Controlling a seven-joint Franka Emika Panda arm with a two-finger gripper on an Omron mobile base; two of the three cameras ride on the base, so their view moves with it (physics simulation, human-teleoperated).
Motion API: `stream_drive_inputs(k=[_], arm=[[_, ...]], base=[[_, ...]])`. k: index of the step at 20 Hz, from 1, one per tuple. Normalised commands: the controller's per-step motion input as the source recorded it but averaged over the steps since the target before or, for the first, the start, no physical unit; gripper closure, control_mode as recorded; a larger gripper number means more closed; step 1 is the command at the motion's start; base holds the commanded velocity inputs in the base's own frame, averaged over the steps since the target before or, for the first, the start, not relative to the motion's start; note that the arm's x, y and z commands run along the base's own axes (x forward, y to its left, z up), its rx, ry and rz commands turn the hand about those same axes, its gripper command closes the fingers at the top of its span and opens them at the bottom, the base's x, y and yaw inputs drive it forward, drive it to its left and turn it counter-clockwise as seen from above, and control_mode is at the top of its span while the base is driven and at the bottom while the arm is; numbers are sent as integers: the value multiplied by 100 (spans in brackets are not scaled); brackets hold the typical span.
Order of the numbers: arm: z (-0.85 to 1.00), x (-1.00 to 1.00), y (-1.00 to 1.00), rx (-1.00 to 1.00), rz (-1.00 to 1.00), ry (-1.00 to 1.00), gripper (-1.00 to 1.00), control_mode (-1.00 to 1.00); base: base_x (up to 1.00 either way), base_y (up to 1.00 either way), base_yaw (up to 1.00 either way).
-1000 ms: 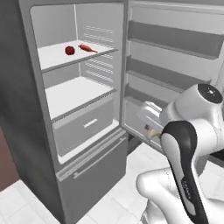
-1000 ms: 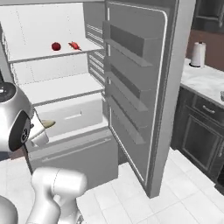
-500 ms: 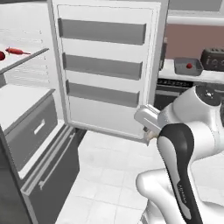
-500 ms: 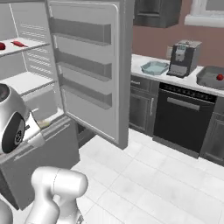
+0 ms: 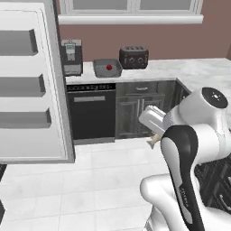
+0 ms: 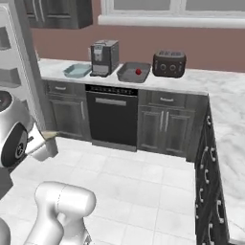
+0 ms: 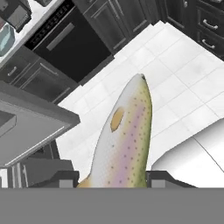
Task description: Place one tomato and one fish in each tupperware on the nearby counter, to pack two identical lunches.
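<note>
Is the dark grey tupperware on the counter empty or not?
Not empty: one tomato sits inside the dark grey tupperware; no fish shows in it.

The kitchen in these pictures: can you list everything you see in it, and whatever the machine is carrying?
Dark grey rectangular tupperware tray: one, on the counter between coffee machine and toaster.
Small glossy red tomato: one, inside the dark grey tray.
Pale blue-teal tupperware tray: one, on the counter left of the coffee machine.
White marble counter: one, running along the wall and turning the corner.
Silver and black coffee machine: one, on the counter.
Dark toaster: one, right of the grey tray.
Black dishwasher front: one, under the counter.
Dark grey cabinet fronts: several, below the counter.
White open fridge door: one, at left.
Pale speckled silvery-beige fish: one, held in the gripper.
Gripper: one, dark tips, shut on the fish.
</note>
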Motion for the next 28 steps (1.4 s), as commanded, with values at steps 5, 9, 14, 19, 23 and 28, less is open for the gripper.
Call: stream_drive_inputs(k=[5,9,14,19,23,28], arm=[[0,0,0,0,0,0,100,100],[0,0,0,0,0,0,100,100],[0,0,0,0,0,0,100,100],[0,0,0,0,0,0,100,100],[0,0,0,0,0,0,100,100],[0,0,0,0,0,0,100,100]], base=[[100,-61,-12],[100,-23,-13],[100,-2,-24],[100,0,-29],[100,7,-23],[100,45,-7]])
